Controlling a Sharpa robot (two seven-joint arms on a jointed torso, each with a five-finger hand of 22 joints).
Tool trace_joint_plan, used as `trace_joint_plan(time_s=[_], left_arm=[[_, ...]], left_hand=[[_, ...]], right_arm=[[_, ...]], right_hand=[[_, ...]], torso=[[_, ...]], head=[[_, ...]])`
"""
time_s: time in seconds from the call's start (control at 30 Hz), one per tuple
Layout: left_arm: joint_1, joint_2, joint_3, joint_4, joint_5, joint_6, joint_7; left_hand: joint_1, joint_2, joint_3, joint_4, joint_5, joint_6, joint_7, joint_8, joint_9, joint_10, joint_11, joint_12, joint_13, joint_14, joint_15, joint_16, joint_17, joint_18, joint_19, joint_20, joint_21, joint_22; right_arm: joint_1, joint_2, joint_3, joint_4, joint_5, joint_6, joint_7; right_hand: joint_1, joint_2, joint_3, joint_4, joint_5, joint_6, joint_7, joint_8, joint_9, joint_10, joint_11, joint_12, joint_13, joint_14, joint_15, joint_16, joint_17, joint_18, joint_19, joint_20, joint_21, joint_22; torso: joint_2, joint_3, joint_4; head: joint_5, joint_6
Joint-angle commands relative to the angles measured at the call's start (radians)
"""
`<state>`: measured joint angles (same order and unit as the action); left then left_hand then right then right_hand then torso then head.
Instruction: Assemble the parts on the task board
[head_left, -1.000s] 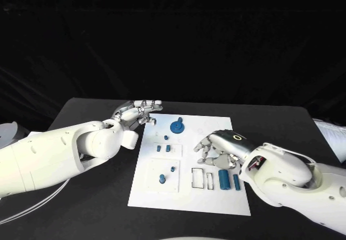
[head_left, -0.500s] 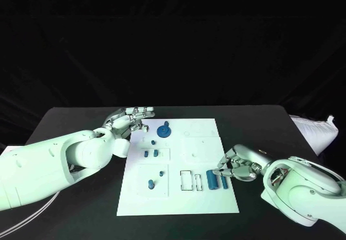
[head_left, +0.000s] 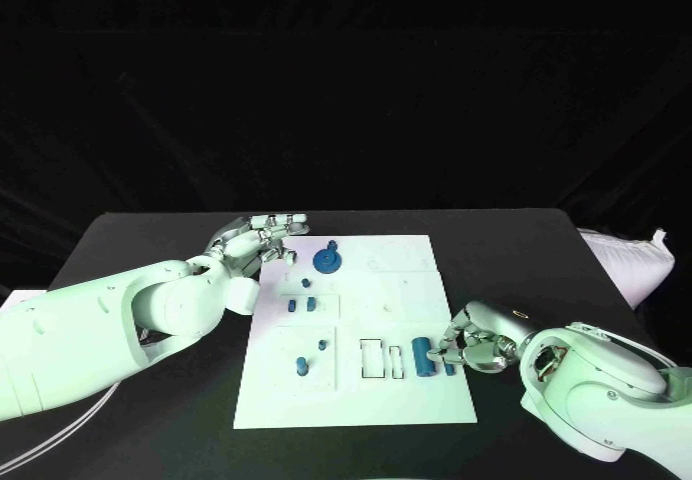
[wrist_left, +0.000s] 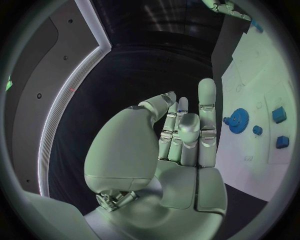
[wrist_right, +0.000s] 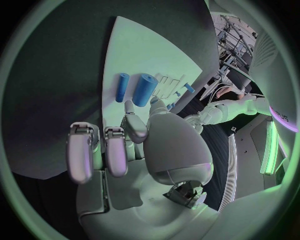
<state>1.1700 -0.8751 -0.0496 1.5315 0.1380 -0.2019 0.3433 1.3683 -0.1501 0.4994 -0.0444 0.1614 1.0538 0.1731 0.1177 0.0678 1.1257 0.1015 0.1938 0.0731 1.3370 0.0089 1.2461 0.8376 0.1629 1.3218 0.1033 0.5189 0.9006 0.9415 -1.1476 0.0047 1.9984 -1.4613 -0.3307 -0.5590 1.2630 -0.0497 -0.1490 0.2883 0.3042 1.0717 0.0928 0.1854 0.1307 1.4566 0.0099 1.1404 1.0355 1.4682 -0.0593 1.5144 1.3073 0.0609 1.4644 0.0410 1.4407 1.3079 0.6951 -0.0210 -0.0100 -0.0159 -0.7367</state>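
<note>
The right hand (head_left: 480, 341) sits low at the near right edge of the flat white task board (head_left: 418, 395), and what counts from here is how the two blue cylinders lie against its fingers (wrist_right: 136, 125). The thick blue cylinder (head_left: 424, 357) and the thin blue rod (head_left: 447, 358) lie side by side on the board, their long axes parallel and running away from the robot. Both are just ahead of the fingertips, the thin one nearer, the thick one a little further toward the board's middle. In the right wrist view the same pair, thick cylinder (wrist_right: 143, 89) and thin rod (wrist_right: 122, 87), lies just past the fingertips with a bare strip of board between. The fingers are curled loosely and apart, and I see nothing held in them.

The outlined rectangular slots (head_left: 382, 360) lie just beyond the thick cylinder, further from the fingers.

The left hand (head_left: 261, 240) hangs over the black bench (head_left: 173, 235) beside the board's far left corner, fingers stretched out to the right, close together and holding nothing. The blue gear-like disc (head_left: 329, 262) lies just beside those fingers, on the board.

By my reckoning the right hand is far nearer the cylinders, so any pick there falls to it, pinching across the short width of a cylinder.
</note>
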Motion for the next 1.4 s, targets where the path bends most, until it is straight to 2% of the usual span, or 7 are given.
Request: trace_joint_plan(time_s=[0.03,0.27,0.47,0.77,1.03,1.2,1.4], left_arm=[[-0.001,0.001,0.001,0.001,0.003,0.019,0.006],[-0.001,0.0,0.001,0.0,0.003,0.019,0.006],[-0.001,-0.001,0.001,0.0,0.003,0.021,0.005],[-0.002,-0.002,0.001,0.001,0.003,0.024,0.002],[-0.002,-0.003,0.001,0.001,0.003,0.026,-0.001],[-0.002,-0.003,0.001,0.001,0.003,0.027,-0.001],[-0.003,-0.003,0.001,0.002,0.003,0.028,-0.001]], left_hand=[[-0.002,0.01,-0.001,-0.003,0.003,-0.004,0.0,-0.006,-0.001,-0.006,-0.002,0.005,-0.001,-0.008,0.001,-0.003,-0.001,0.017,-0.006,-0.001,-0.007,-0.001],[-0.002,0.01,-0.001,-0.003,0.003,-0.004,0.0,-0.006,-0.001,-0.006,-0.002,0.005,-0.001,-0.008,0.001,-0.003,-0.001,0.017,-0.006,-0.001,-0.007,-0.001],[-0.004,0.011,-0.002,-0.003,0.003,-0.004,0.0,-0.005,0.0,-0.007,-0.001,0.006,-0.001,-0.009,0.001,-0.003,-0.002,0.017,-0.006,-0.001,-0.007,-0.001],[-0.004,0.011,-0.002,-0.003,0.003,-0.004,0.0,-0.005,0.0,-0.007,-0.001,0.006,-0.001,-0.009,0.001,-0.003,-0.002,0.017,-0.006,-0.001,-0.007,-0.001],[-0.005,0.011,-0.003,-0.003,0.003,-0.004,0.0,-0.005,0.0,-0.007,-0.001,0.007,-0.001,-0.009,0.001,-0.003,-0.003,0.017,-0.006,-0.001,-0.007,-0.001],[-0.005,0.011,-0.003,-0.003,0.003,-0.004,0.0,-0.005,0.0,-0.007,-0.001,0.007,-0.001,-0.009,0.001,-0.003,-0.003,0.017,-0.006,-0.001,-0.007,-0.001],[-0.006,0.011,-0.004,-0.003,0.003,-0.004,0.0,-0.005,0.0,-0.007,-0.001,0.007,-0.001,-0.01,0.001,-0.004,-0.005,0.017,-0.007,0.0,-0.008,-0.001]], right_arm=[[-0.005,0.012,0.0,-0.004,-0.057,0.016,-0.024],[-0.009,0.031,0.0,-0.011,-0.081,0.015,-0.023],[-0.012,0.053,0.0,-0.037,-0.092,0.042,-0.025],[-0.045,0.115,0.0,-0.094,-0.106,0.082,-0.028],[-0.054,0.135,0.0,-0.112,-0.117,0.11,-0.033],[-0.055,0.137,0.0,-0.113,-0.12,0.073,-0.037],[-0.056,0.122,0.001,-0.09,-0.072,-0.033,-0.038]], right_hand=[[0.001,0.01,-0.006,0.0,0.007,-0.008,0.0,0.006,0.002,0.017,0.0,0.191,0.307,0.086,-0.002,0.006,0.171,-0.016,0.034,0.001,0.007,0.07],[0.003,0.01,-0.008,-0.001,0.009,-0.008,-0.001,0.008,0.003,0.018,0.0,0.196,0.313,0.086,-0.002,0.008,0.174,-0.017,0.035,0.001,0.008,0.073],[0.003,0.01,-0.009,-0.001,0.01,-0.008,-0.001,0.009,0.004,0.02,0.0,0.2,0.317,0.086,-0.002,0.009,0.175,-0.017,0.035,0.001,0.009,0.074],[0.006,0.011,-0.011,-0.002,0.008,-0.008,-0.001,0.01,0.005,0.018,0.0,0.198,0.316,0.086,-0.002,0.008,0.174,-0.017,0.034,0.001,0.007,0.072],[0.024,0.016,-0.016,-0.007,0.0,-0.003,-0.003,0.02,0.013,0.016,-0.002,0.198,0.322,0.086,-0.003,0.009,0.175,-0.017,0.034,0.0,0.008,0.074],[0.059,0.034,-0.009,-0.019,0.017,0.013,-0.008,0.035,0.026,0.019,-0.007,0.205,0.334,0.086,-0.007,0.01,0.176,-0.017,0.035,-0.002,0.01,0.076],[0.095,0.059,0.005,-0.032,0.087,0.027,-0.018,0.051,0.043,0.025,-0.016,0.214,0.348,0.087,-0.015,0.012,0.179,-0.018,0.037,-0.01,0.013,0.081]], torso=[[0.001,0.0013,0.0017],[0.001,0.0012,0.0024],[-0.001,0.0018,0.0036],[-0.001,0.0032,0.0075],[-0.002,0.0024,0.0068],[-0.002,0.0036,0.0059],[-0.003,0.0047,0.0076]], head=[[0.002,-0.002],[0.005,-0.005],[0.006,-0.008],[0.012,-0.012],[0.016,-0.013],[0.017,-0.011],[0.015,-0.01]])
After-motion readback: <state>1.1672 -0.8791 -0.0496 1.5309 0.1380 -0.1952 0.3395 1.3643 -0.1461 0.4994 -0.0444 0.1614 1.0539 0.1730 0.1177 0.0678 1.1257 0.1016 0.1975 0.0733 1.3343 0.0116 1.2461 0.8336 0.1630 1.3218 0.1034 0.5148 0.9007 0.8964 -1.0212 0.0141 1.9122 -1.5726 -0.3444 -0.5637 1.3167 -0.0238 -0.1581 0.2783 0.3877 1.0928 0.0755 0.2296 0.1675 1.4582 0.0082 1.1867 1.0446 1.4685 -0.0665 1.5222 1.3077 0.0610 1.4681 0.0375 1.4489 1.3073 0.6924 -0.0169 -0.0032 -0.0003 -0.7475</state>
